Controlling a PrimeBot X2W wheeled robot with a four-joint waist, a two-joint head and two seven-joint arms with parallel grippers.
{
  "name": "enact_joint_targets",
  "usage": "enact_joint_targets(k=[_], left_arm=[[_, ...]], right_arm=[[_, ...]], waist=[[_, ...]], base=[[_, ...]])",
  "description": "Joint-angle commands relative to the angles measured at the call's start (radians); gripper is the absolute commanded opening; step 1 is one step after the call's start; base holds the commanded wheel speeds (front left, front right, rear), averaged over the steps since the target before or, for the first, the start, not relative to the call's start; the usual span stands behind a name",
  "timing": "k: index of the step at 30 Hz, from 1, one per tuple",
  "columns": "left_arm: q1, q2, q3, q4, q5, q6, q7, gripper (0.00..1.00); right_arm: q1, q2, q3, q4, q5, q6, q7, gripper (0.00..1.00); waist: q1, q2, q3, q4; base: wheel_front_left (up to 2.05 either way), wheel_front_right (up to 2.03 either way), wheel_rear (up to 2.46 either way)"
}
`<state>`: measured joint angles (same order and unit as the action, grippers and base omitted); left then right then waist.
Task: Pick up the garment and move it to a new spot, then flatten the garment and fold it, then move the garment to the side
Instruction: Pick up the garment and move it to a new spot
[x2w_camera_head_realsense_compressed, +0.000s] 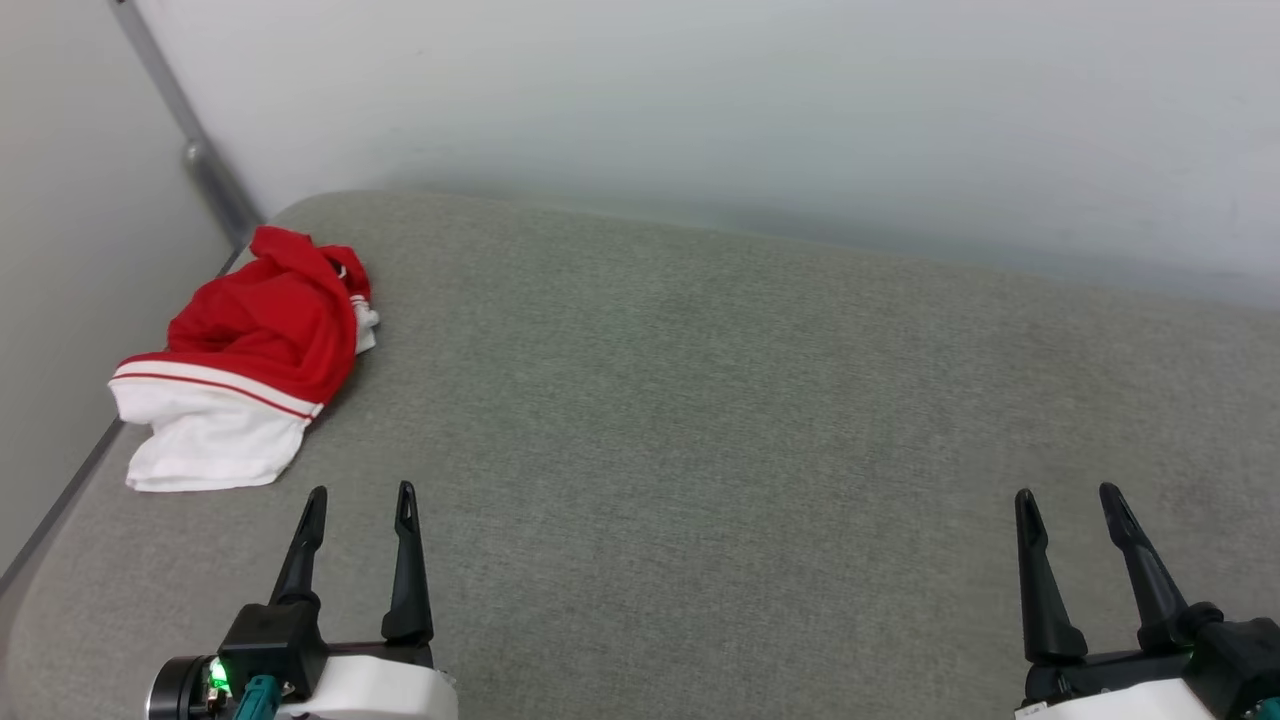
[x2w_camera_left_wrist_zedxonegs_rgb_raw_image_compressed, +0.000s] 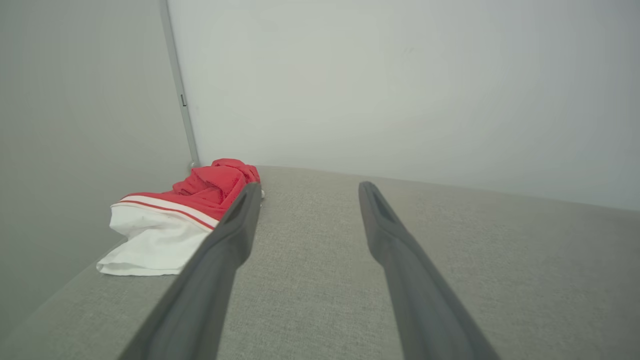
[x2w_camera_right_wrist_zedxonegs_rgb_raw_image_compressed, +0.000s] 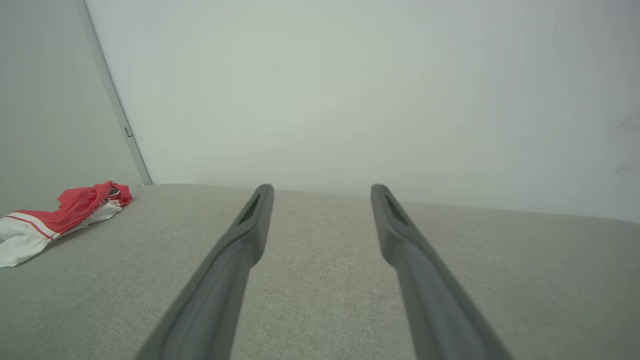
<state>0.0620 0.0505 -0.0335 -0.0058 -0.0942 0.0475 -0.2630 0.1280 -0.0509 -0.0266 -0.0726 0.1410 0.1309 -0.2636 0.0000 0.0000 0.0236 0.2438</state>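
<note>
grey-green padded surface lying against pale walls, garment bunched at its left.
the garment is sitting crumpled by the left wall, red cloth over a white striped sleeve; the left gripper is hovering near it, fingers spread apart, clear of the cloth; far to the right, the right gripper is hovering with fingers parted too.

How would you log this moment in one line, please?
crumpled red-and-white jersey garment: far left on grey fabric surface, untouched | left gripper: open, empty | right gripper: open, empty
</note>
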Motion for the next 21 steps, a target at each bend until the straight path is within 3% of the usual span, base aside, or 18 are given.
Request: enact_joint_targets(k=[1, 13, 21], left_arm=[[-0.001, 0.000, 0.004, 0.000, -0.004, 0.005, -0.003, 1.00], [-0.006, 0.000, 0.017, 0.000, -0.016, 0.011, -0.003, 1.00], [0.009, -0.001, 0.030, 0.002, -0.031, 0.016, -0.003, 1.00]], right_arm=[[0.007, 0.001, 0.003, -0.003, -0.003, 0.000, -0.002, 1.00], [0.012, 0.001, 0.001, -0.007, -0.010, 0.000, -0.002, 1.00], [0.001, 0.001, 0.007, -0.004, -0.008, 0.000, -0.002, 1.00]], waist=[[0.0000, 0.0000, 0.002, 0.047], [0.0000, 0.0000, 0.008, 0.196], [0.0000, 0.0000, 0.013, 0.242]], base=[[0.00, 0.00, 0.00], [0.00, 0.00, 0.00], [0.00, 0.00, 0.00]])
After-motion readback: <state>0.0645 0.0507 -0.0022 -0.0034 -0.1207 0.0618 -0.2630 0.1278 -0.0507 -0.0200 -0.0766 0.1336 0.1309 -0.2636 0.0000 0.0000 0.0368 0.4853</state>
